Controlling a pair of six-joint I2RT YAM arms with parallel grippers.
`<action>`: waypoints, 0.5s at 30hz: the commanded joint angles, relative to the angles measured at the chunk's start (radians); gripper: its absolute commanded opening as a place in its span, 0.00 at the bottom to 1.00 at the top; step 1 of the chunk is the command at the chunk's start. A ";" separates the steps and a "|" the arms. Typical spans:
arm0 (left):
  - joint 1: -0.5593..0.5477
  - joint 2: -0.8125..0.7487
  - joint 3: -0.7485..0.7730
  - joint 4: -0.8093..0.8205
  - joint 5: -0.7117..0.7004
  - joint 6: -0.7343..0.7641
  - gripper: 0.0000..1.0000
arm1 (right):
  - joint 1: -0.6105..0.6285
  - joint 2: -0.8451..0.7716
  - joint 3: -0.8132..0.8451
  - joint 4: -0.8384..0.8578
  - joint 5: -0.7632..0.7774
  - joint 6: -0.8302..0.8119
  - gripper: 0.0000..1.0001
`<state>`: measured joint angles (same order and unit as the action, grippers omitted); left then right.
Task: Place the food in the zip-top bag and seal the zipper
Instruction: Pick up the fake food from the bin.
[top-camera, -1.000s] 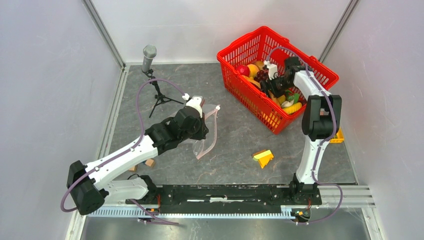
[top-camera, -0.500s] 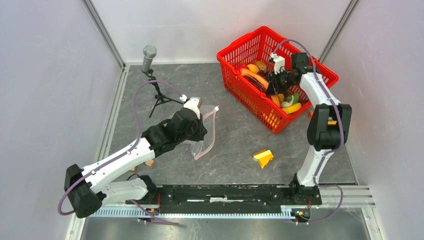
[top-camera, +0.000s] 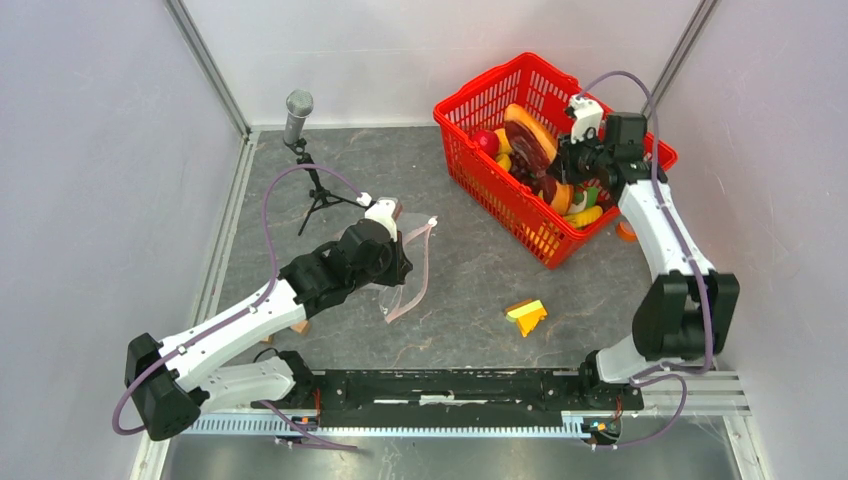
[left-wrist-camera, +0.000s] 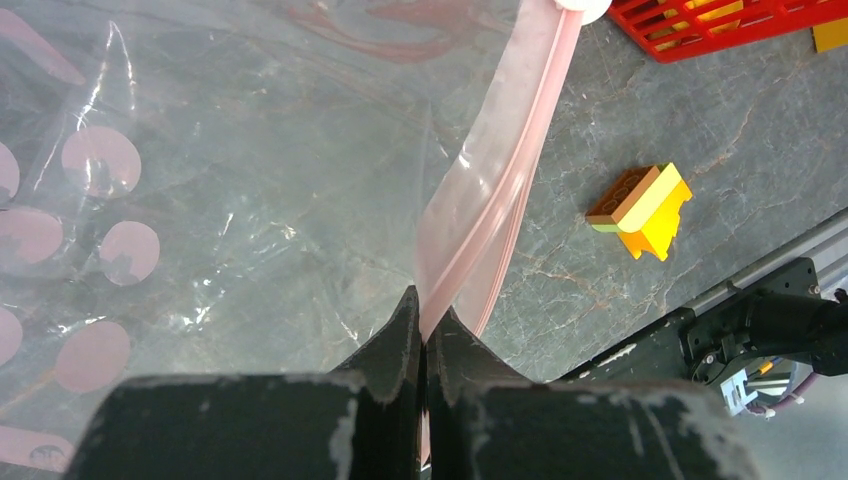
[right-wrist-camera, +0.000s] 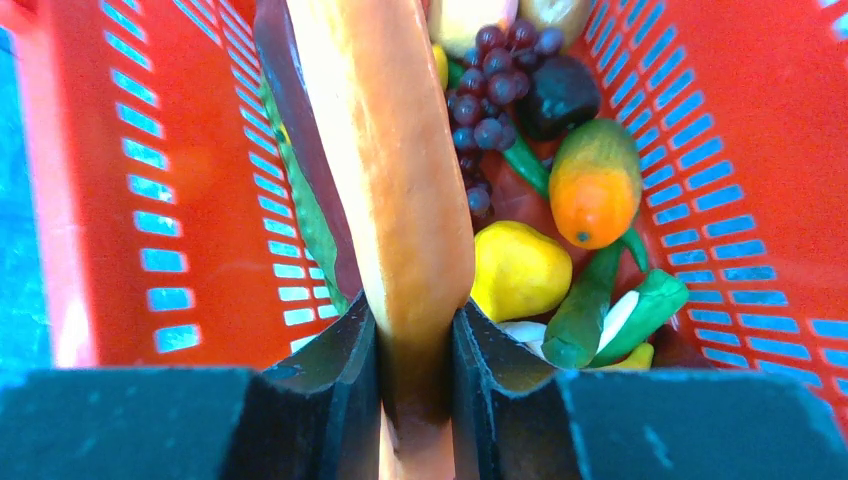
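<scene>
My right gripper (right-wrist-camera: 412, 330) is shut on a toy burger (right-wrist-camera: 390, 150) with a tan bun, dark patty and green leaf. It holds this food (top-camera: 527, 135) on edge above the red basket (top-camera: 480, 185). More food lies in the basket below: purple grapes (right-wrist-camera: 490, 90), a yellow pear (right-wrist-camera: 520, 270), an orange-green mango (right-wrist-camera: 595, 185), green pods (right-wrist-camera: 610, 310). My left gripper (left-wrist-camera: 422, 325) is shut on the pink zipper (left-wrist-camera: 500, 190) of the clear dotted zip-top bag (left-wrist-camera: 200, 200). The bag (top-camera: 410, 275) hangs from that gripper over the table's left-middle.
A yellow and orange block (top-camera: 527, 315) lies on the table between the arms. A microphone on a tripod (top-camera: 298, 110) stands at the back left. A tan block (top-camera: 298, 325) sits beside the left arm. The basket wall (right-wrist-camera: 150, 150) rises left of the burger.
My right gripper closed on the burger and lifted it up out of the basket, the arm swinging up and right. The left arm shifted slightly, still holding the bag.
</scene>
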<state>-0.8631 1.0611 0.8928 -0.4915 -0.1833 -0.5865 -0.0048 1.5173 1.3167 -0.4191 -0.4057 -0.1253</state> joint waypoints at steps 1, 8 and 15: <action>0.006 -0.022 0.004 0.012 -0.005 0.026 0.02 | -0.001 -0.193 -0.062 0.265 0.000 0.162 0.00; 0.007 -0.038 0.005 0.013 -0.016 0.041 0.02 | -0.001 -0.416 -0.161 0.389 -0.148 0.336 0.00; 0.010 -0.045 0.003 0.037 -0.008 0.044 0.02 | 0.094 -0.621 -0.403 0.561 -0.289 0.558 0.00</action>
<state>-0.8589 1.0389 0.8928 -0.4915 -0.1833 -0.5846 0.0154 0.9565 1.0248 0.0017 -0.5941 0.2687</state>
